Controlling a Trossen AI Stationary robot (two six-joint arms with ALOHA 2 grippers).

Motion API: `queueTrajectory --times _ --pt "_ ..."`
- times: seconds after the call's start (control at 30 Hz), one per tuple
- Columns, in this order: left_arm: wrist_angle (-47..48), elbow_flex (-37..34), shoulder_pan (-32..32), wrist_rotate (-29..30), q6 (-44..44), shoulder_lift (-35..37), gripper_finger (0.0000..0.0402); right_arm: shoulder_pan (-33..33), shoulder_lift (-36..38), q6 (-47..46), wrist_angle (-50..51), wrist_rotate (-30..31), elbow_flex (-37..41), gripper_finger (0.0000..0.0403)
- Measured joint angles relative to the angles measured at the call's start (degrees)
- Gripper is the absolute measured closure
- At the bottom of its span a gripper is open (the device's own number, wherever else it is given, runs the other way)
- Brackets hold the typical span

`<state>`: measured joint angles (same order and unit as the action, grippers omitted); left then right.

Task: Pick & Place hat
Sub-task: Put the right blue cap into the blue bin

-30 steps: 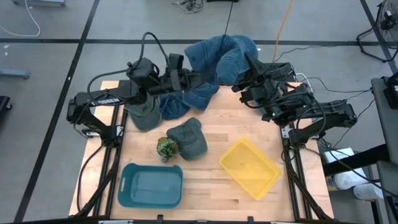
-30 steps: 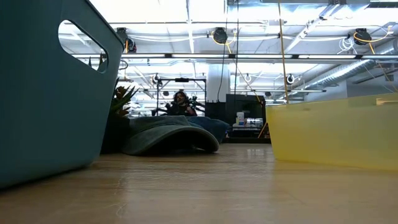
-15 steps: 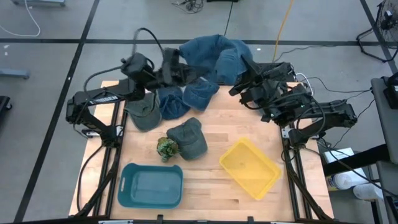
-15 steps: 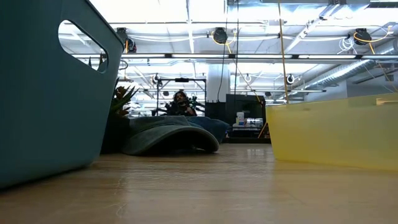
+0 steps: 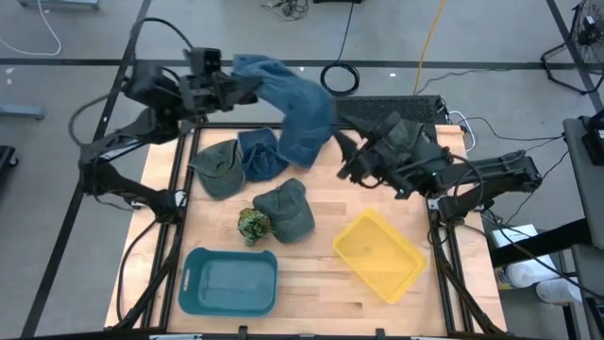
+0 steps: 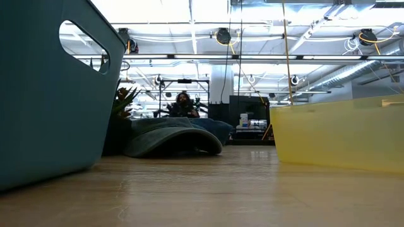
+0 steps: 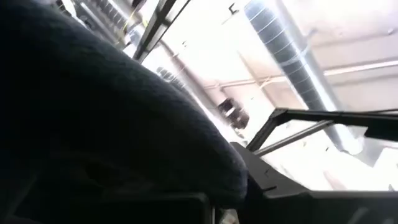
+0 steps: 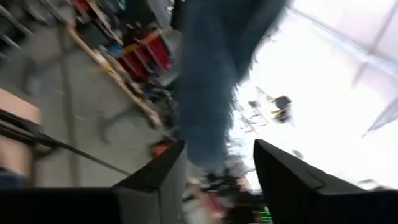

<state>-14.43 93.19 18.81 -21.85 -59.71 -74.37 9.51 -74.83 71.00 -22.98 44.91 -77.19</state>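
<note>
Hat (image 5: 288,99), a large blue one, dangles above the counter's (image 5: 326,203) far edge, clamped in the left hand (image 5: 247,85); the right hand (image 5: 344,161) stands parted nearby, holding nothing.

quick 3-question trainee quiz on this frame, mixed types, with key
1. True or false: the left gripper holds the blue cloth up off the table.
2. Which is empty? A) teal bin only B) yellow bin only C) both
3. Fill in: the right gripper has its fingers ____ and holds nothing.

Key: 1 true; 2 C; 3 open
</note>
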Motion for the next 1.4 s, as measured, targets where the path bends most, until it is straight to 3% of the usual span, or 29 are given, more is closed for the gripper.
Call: queueTrajectory --times 0.2,0.4,0.6,0.77,0.93,1.17,1.3,1.4 --pt "6.53 0.00 3.02 -6.01 -0.90 3.02 0.0376 3.02 0.02 -15.59 4.94 0.02 0.00 0.0190" --pt "13.07 0.00 5.91 -12.86 0.48 5.91 0.0376 4.57 0.04 -30.96 6.57 -0.67 0.00 0.0184" --pt "18.68 0.00 7.51 -18.72 5.71 8.68 0.0376 3.76 0.04 -46.46 8.98 -9.08 0.00 0.0183" --pt "24.33 0.00 7.56 -21.80 8.41 10.72 0.0376 1.14 0.04 -59.15 11.89 -19.63 0.00 0.0183" --pt "33.12 0.00 7.53 -24.53 8.95 12.09 0.0376 -2.33 0.42 -67.55 13.38 -28.07 0.02 0.0183" --pt "46.29 0.00 5.94 -25.14 7.05 13.47 0.0376 -4.96 0.39 -66.38 16.15 -28.70 0.02 0.0183" --pt "51.81 0.00 3.25 -23.61 6.40 14.41 0.0376 -5.02 0.39 -57.12 16.24 -27.47 0.02 0.0183" --pt "54.23 0.00 0.72 -20.03 5.80 15.23 0.0376 -5.06 0.39 -50.20 15.79 -21.99 0.02 0.0183"
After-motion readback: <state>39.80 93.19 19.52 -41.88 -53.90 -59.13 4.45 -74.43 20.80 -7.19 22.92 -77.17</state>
